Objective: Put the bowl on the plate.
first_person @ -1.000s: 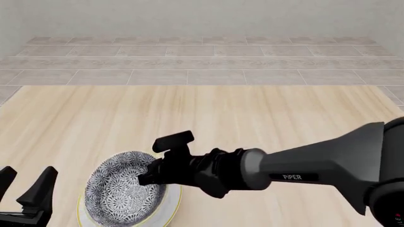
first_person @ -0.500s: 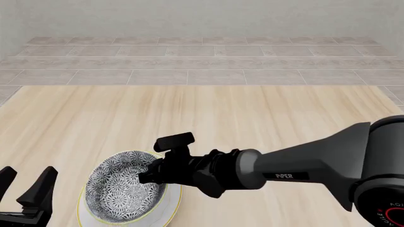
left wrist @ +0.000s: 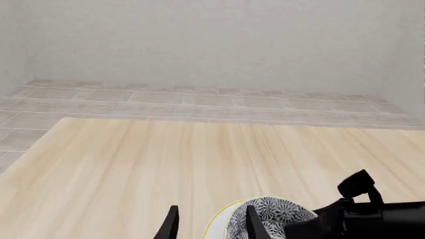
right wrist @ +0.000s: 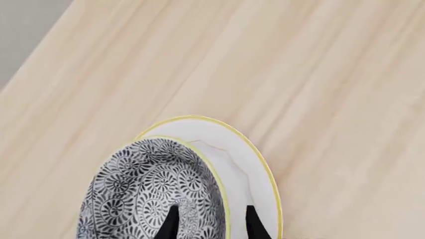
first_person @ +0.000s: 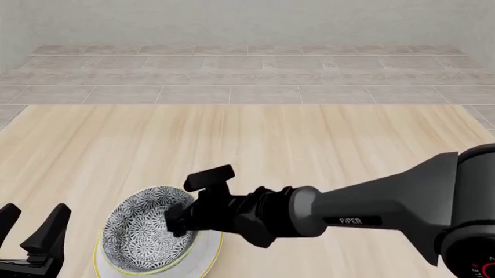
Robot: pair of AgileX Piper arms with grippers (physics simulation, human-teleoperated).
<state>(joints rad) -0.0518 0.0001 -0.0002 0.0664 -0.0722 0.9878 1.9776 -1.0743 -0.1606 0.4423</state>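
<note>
Front view: right pincer (first_person: 176, 223) reaches low across, clamped on the bowl (first_person: 143, 236) rim above the plate (first_person: 207, 252).

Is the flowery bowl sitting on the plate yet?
On it, as far as shown: the bowl sits over the plate, white rim showing around it. The right gripper straddles the bowl's wall.

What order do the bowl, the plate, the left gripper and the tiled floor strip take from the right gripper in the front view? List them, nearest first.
From the right gripper:
1. The bowl: its rim sits between the gripper's fingers.
2. The plate: directly under the bowl.
3. The left gripper: at the table's near left, apart from both dishes.
4. The tiled floor strip: beyond the table's far edge.
</note>
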